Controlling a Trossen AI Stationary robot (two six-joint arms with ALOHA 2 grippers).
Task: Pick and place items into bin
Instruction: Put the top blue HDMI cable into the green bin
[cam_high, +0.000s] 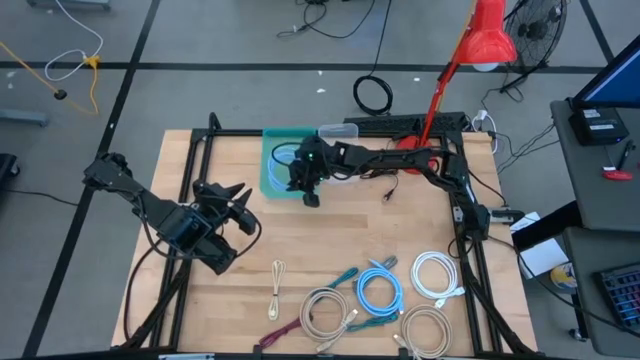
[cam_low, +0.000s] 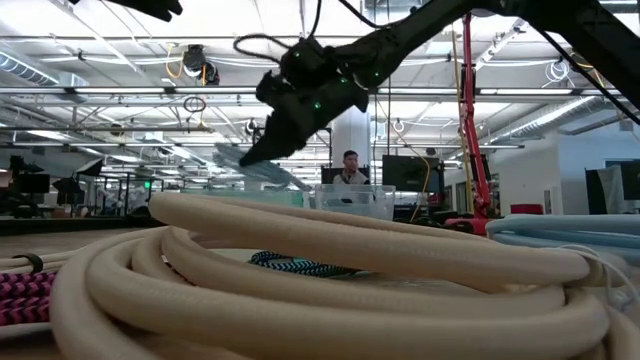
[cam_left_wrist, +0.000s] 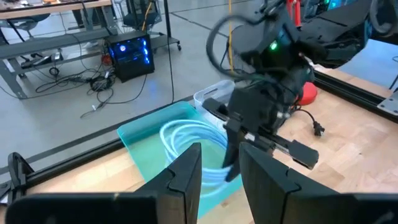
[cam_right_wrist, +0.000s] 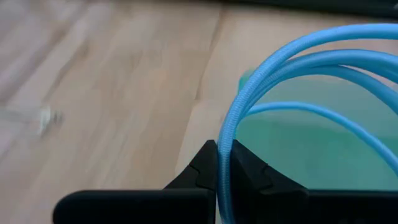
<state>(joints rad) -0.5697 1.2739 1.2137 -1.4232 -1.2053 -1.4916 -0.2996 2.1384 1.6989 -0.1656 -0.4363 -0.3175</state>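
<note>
A light blue cable coil (cam_left_wrist: 186, 140) sits in the teal bin (cam_high: 272, 175) at the table's far middle. My right gripper (cam_high: 308, 192) stands at the bin's near right edge, shut on a strand of that coil. My left gripper (cam_high: 240, 215) hovers open over the table's left part, facing the bin and touching nothing. Along the near edge lie another light blue coil (cam_high: 380, 292), a white coil (cam_high: 437, 275), two beige coils (cam_high: 325, 312), a teal cord (cam_high: 345, 275), a maroon cord (cam_high: 283, 328) and a cream cord (cam_high: 277, 280). My right gripper pinches one side of the coil, its bunched strands (cam_right_wrist: 227, 134), between its two fingers. The fingers (cam_left_wrist: 231, 158) slant down from the table's right side. From the hold the loops run out over the bin's inside; whether they lie on its floor I cannot tell.
A red lamp (cam_high: 485, 40) stands at the far right with its black cord and plug (cam_high: 388, 195) on the table. A clear container (cam_high: 338, 132) sits just right of the bin. Black frame rails (cam_high: 210, 150) border the wooden top. Bare wood lies in the middle.
</note>
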